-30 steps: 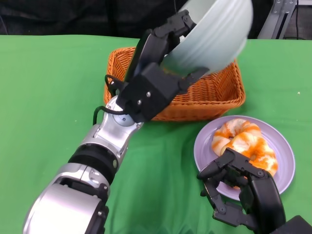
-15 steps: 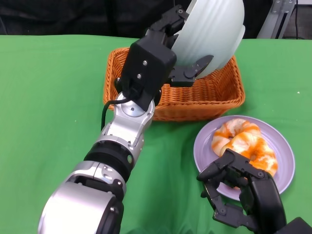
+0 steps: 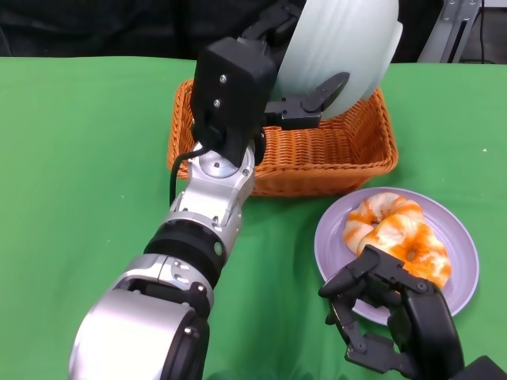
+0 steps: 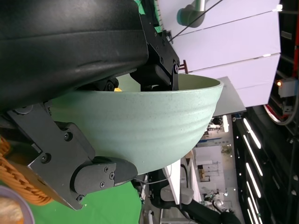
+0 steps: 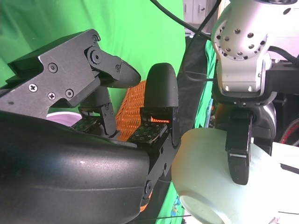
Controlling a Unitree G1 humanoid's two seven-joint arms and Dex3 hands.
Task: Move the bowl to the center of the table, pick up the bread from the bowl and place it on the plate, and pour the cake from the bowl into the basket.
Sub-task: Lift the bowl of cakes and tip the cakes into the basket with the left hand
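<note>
My left hand (image 3: 238,95) grips the pale green bowl (image 3: 341,47) by its rim and holds it tipped steeply on edge above the orange wicker basket (image 3: 317,154). In the left wrist view the bowl (image 4: 149,126) fills the picture, with fingers clamped on its rim and underside. The right wrist view also catches the bowl (image 5: 210,168). I cannot see the cake; the bowl's inside faces away. The orange-streaked bread (image 3: 396,229) lies on the lilac plate (image 3: 459,245). My right hand (image 3: 392,317) hovers at the plate's near edge, fingers closed and holding nothing.
The basket stands at the back of the green table (image 3: 79,158), the plate just in front of it to the right. My left forearm (image 3: 198,229) stretches diagonally across the middle. A dark backdrop and a metal frame (image 3: 459,24) lie beyond the far edge.
My left wrist has turned further, tipping the bowl more steeply over the basket and slightly leftward. The right hand, bread and plate have stayed put.
</note>
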